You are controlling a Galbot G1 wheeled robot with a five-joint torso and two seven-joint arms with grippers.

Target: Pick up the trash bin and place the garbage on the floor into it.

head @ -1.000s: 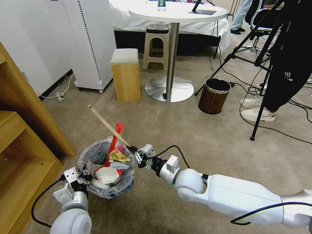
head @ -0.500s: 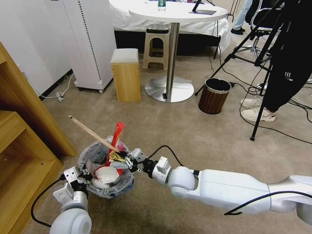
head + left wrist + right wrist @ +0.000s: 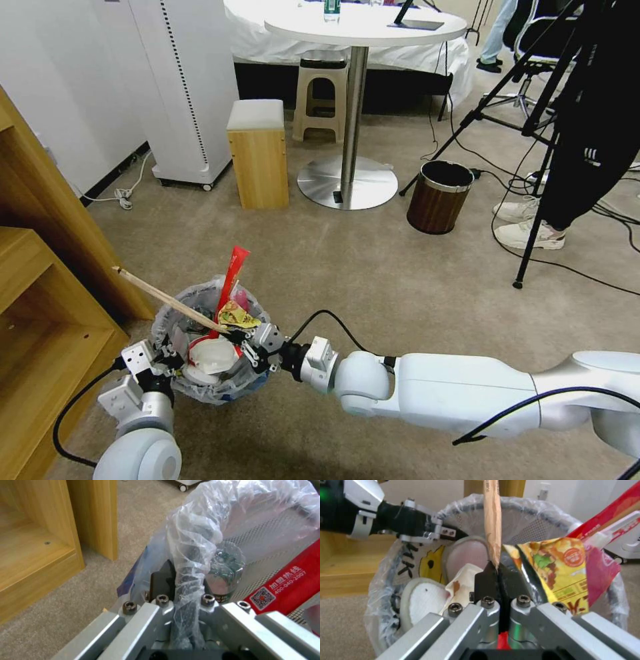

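My right pincer (image 3: pixel 235 338) is clenched on the near end of the wooden stick (image 3: pixel 170 301), just over the near-right rim of the trash bin (image 3: pixel 200 390). Seen from my head, the stick slants away from the fingertips toward ten o'clock, crossing above the bin's opening and ending out past the far-left rim, close to the wooden shelf unit (image 3: pixel 47 293). In the right wrist view the two black fingers (image 3: pixel 486 578) press together on the stick (image 3: pixel 492 520), which runs straight away from them over the bin (image 3: pixel 533 517).

My left pincer (image 3: pixel 172 354) is clamped on the bin's rim at about eight o'clock of the opening; the left wrist view shows the bunched plastic bag (image 3: pixel 190 562) squeezed between its fingers (image 3: pixel 160 580). I cannot tell whether the bin rests on the carpet (image 3: pixel 373 280).

The bin is already well filled. A red wrapper (image 3: pixel 233 277) stands up from the middle, leaning toward one o'clock. A yellow snack packet (image 3: pixel 238 317) lies at its foot, beside the stick. White slippers (image 3: pixel 208 352) sit toward the near side, and a small clear bottle (image 3: pixel 225 568) presses against the bag on my left pincer's side.

Well off at two o'clock, the brown wood-grain bin (image 3: pixel 440 197) stands on the carpet near the round table's base (image 3: pixel 347 181).
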